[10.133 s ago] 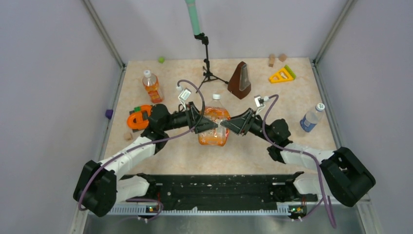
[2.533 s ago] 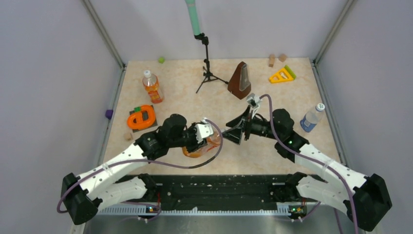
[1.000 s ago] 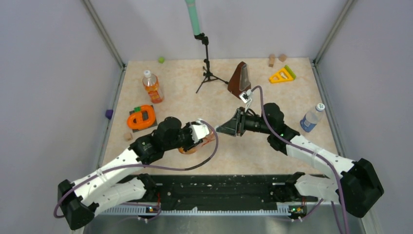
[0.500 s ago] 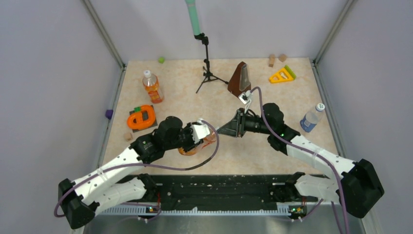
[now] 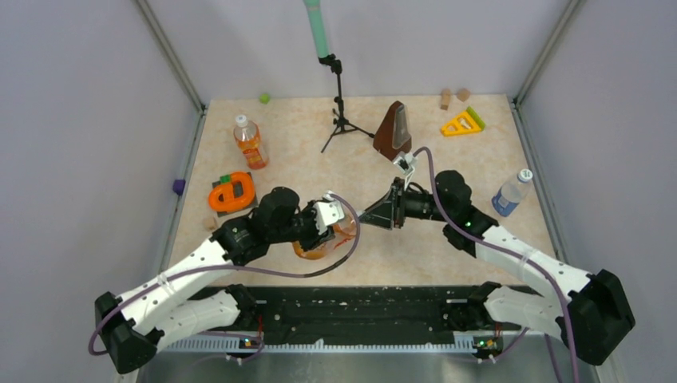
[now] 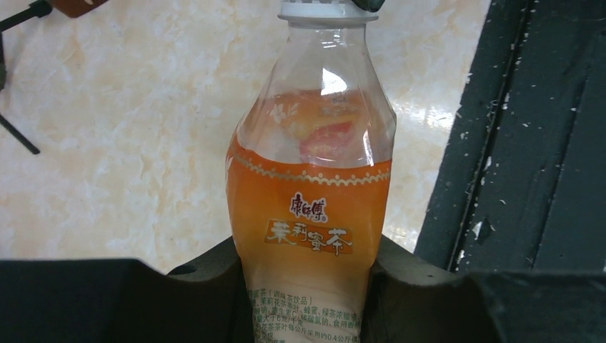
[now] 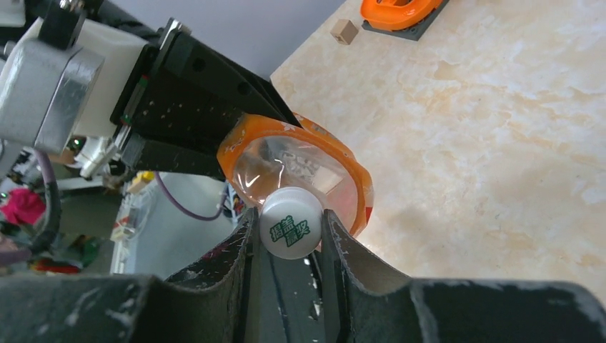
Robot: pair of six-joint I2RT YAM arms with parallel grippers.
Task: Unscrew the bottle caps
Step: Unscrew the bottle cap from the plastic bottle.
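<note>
My left gripper (image 5: 322, 230) is shut on the body of the squat orange bottle (image 5: 313, 244), which it holds tilted off the table, neck toward the right arm. In the left wrist view the bottle (image 6: 313, 207) sits between the jaws. My right gripper (image 5: 366, 215) is shut on its white cap (image 7: 290, 226), one finger on each side; the cap also shows in the left wrist view (image 6: 323, 9). The slim orange bottle (image 5: 250, 144) stands capped at the back left. The clear bottle with the blue label (image 5: 508, 194) stands capped at the right.
A brown metronome (image 5: 393, 132) and a black tripod stand (image 5: 340, 108) stand behind the grippers. An orange tool (image 5: 232, 193) lies at the left, a yellow triangle (image 5: 462, 122) and wooden blocks (image 5: 445, 98) at the back right. A black rail (image 5: 359, 307) runs along the near edge.
Since ten seconds ago the left gripper has closed on, lowered and tilted the squat bottle, and the right gripper has closed on its cap. In the last second both shifted only slightly.
</note>
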